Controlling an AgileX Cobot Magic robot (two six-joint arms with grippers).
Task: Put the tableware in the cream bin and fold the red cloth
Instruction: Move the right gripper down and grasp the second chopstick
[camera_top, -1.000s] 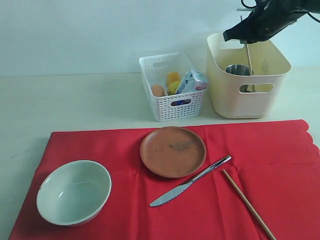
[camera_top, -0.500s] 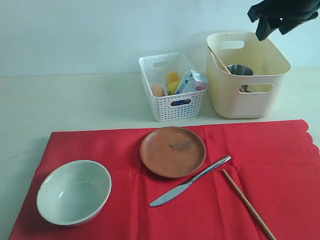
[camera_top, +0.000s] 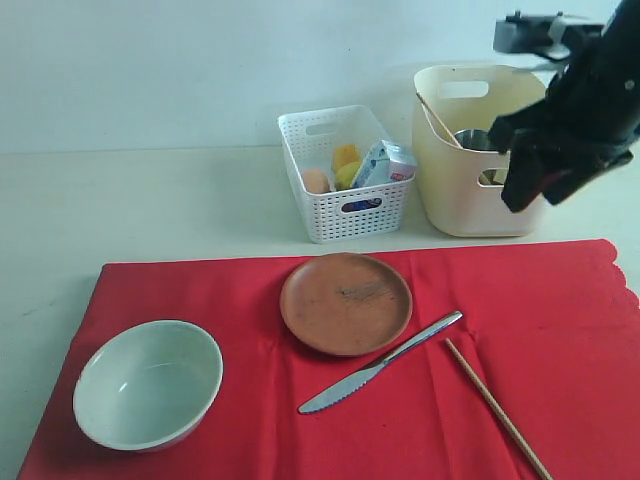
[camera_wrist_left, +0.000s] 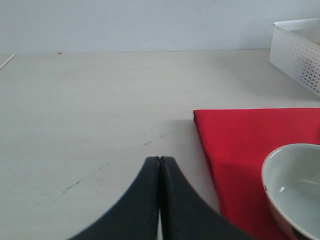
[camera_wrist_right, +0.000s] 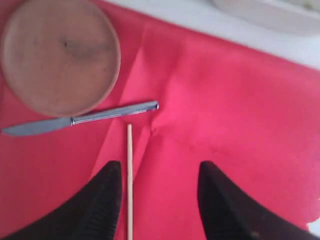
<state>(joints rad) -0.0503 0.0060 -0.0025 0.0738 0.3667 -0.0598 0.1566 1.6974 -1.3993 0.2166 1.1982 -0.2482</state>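
The red cloth (camera_top: 560, 330) lies flat on the table. On it are a pale green-white bowl (camera_top: 148, 383), a terracotta plate (camera_top: 346, 302), a metal knife (camera_top: 380, 362) and one wooden chopstick (camera_top: 497, 408). The cream bin (camera_top: 455, 190) at the back right holds a steel cup (camera_top: 476, 139) and a leaning chopstick (camera_top: 437, 119). My right gripper (camera_top: 540, 192) hangs open and empty in front of the bin, over the cloth. In its wrist view the right gripper (camera_wrist_right: 160, 170) looks down on the chopstick (camera_wrist_right: 130, 175), knife (camera_wrist_right: 80, 120) and plate (camera_wrist_right: 60, 55). My left gripper (camera_wrist_left: 160, 160) is shut and empty over bare table beside the cloth (camera_wrist_left: 240, 135) and bowl (camera_wrist_left: 295, 185).
A white lattice basket (camera_top: 325, 215) with an egg, a milk carton and other food stands left of the cream bin. A wall runs close behind both containers. Bare table lies left of the cloth and behind it.
The chopstick my right gripper held over the cream bin now leans inside it. The gripper opened, then came forward in front of the bin. The left gripper stayed shut.
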